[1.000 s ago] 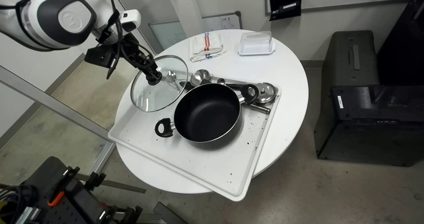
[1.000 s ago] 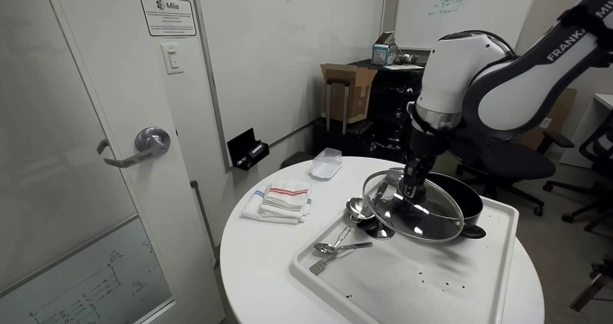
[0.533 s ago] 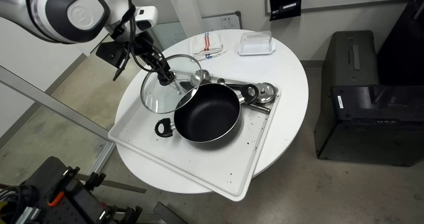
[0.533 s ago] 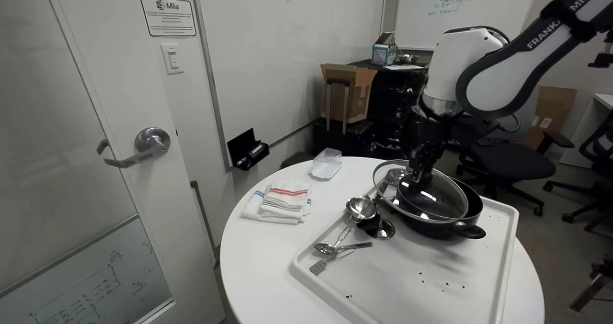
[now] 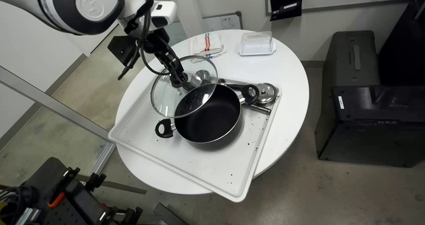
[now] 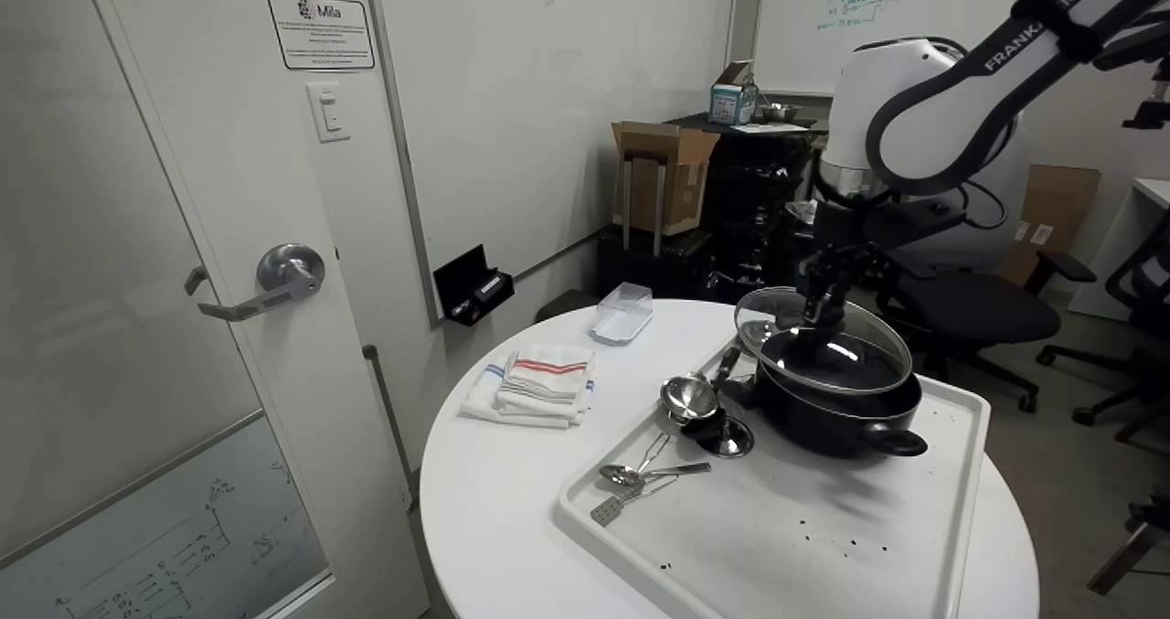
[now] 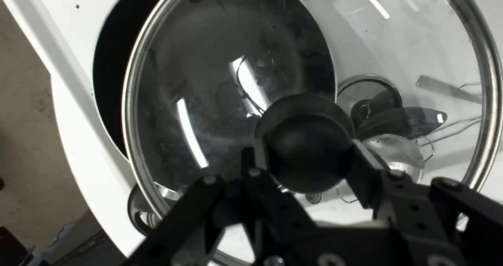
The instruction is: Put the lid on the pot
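Pincer (image 7: 309, 158) holding the knob (image 7: 305, 134), lid (image 5: 169, 97) partly over the pot (image 5: 214, 122) but off toward its ten o'clock in an exterior view (contact not discernible): if lowered uncentred, the lid would likely drop one edge inside and tilt in the grip.

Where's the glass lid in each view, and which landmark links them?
In an exterior view: glass lid, just left of centre.
In an exterior view: lid, right of centre.
Wrist view: lid, across centre and right.
Shared landmark: two-handled black pot, partly seen through the lid each time.
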